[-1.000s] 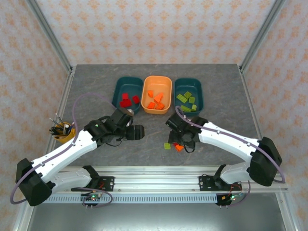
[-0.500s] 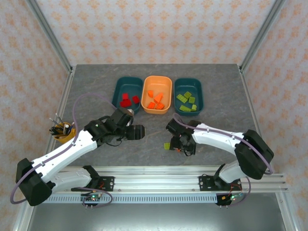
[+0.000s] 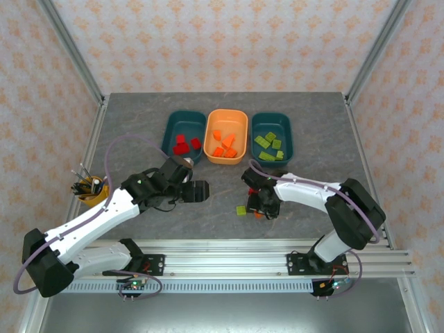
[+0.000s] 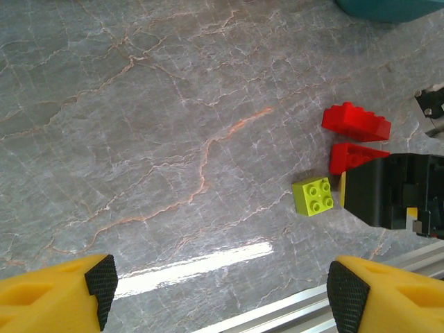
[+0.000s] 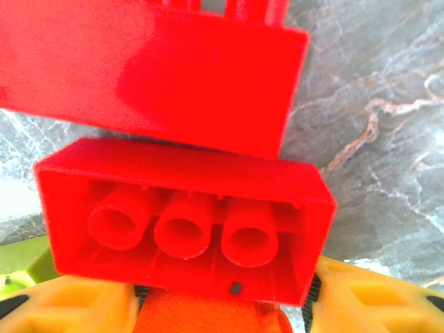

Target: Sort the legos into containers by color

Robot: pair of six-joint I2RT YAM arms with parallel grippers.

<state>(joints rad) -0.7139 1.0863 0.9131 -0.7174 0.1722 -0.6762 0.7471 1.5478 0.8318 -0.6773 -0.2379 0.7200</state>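
Your left gripper (image 3: pixel 196 191) hangs left of centre, jaws wide apart and empty. Across the upper middle, the left teal tray (image 3: pixel 186 123) carries red bricks (image 3: pixel 180 147), the orange tray (image 3: pixel 227 119) orange ones (image 3: pixel 223 146), and the right teal tray (image 3: pixel 272 121) green ones (image 3: pixel 267 142). Below them a four-stud green brick (image 4: pixel 313 196) lies loose just beside two red wedges (image 4: pixel 356 122). Your right gripper (image 3: pixel 263 207) is down on an orange brick, the nearer wedge's hollow three-tube underside just beyond the fingers (image 5: pixel 62 305); you cannot tell whether they pinch it. The table (image 4: pixel 139 104) is grey veined stone and the walls (image 3: pixel 222 41) are patterned peach.
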